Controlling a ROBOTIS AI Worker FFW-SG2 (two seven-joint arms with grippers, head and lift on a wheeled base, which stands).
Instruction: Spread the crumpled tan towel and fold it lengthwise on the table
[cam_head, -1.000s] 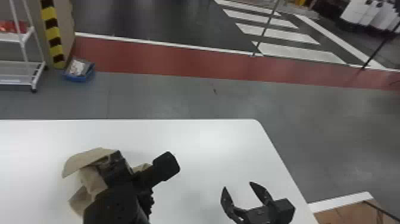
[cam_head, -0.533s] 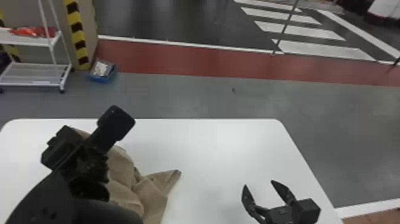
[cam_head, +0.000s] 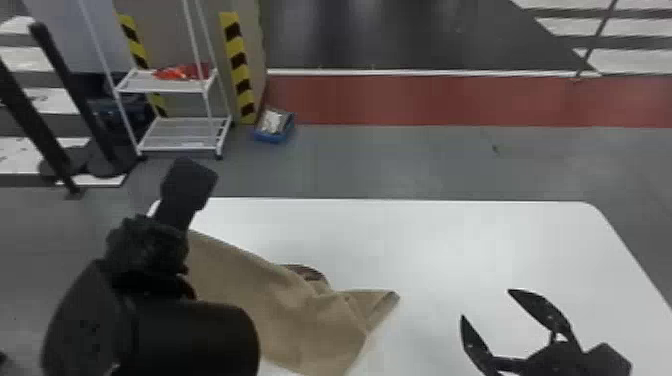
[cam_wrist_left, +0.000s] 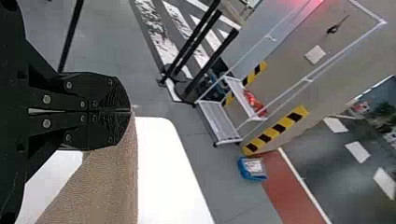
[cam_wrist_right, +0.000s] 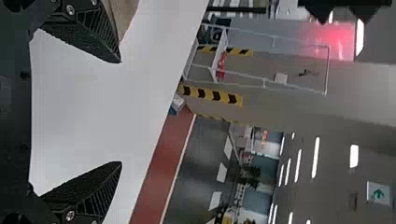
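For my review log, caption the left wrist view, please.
Left gripper shut on the tan towel, white table beyond.

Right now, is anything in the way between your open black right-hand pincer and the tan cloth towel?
Nothing visible stands between them: from the right pincer to the nearest corner of the towel, I see just white tabletop.

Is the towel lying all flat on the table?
Not flat: the tan towel is creased, and the left gripper is shut on one part.
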